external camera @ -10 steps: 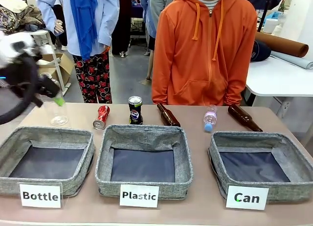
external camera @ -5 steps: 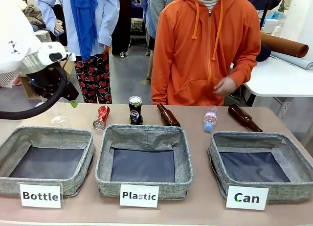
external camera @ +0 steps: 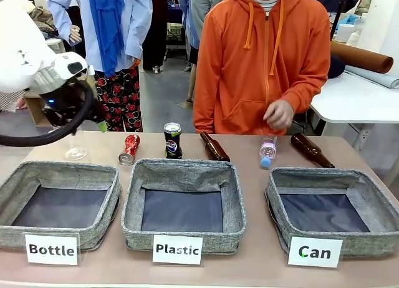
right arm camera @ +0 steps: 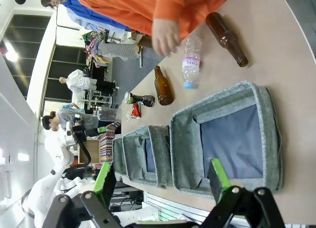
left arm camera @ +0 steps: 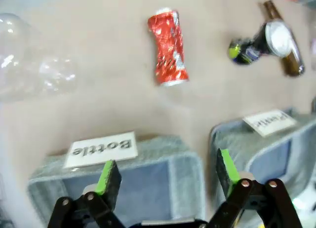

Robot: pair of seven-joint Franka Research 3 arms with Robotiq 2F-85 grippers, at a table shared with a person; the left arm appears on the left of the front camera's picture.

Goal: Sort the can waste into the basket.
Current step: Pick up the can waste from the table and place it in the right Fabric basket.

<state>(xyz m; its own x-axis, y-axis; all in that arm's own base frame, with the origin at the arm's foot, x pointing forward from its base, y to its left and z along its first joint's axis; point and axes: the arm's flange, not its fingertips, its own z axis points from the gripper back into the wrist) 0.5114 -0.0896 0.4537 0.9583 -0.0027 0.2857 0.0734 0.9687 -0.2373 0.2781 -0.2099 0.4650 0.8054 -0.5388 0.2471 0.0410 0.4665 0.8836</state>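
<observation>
Currently, left claw [left arm camera: 166,158] gapes wide, holding nothing.

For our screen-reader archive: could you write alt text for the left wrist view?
The open left gripper hovers over the basket labelled Bottle. Beyond it are a dented red can lying down and a black-blue can next to a brown bottle.

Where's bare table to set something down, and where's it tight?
Free: table strip between the Plastic basket and the Can basket; all three basket floors, the Bottle basket included. Tight: back row, where red can, black-blue can and brown bottle sit close; a person's hand hovers over the plastic bottle.
</observation>
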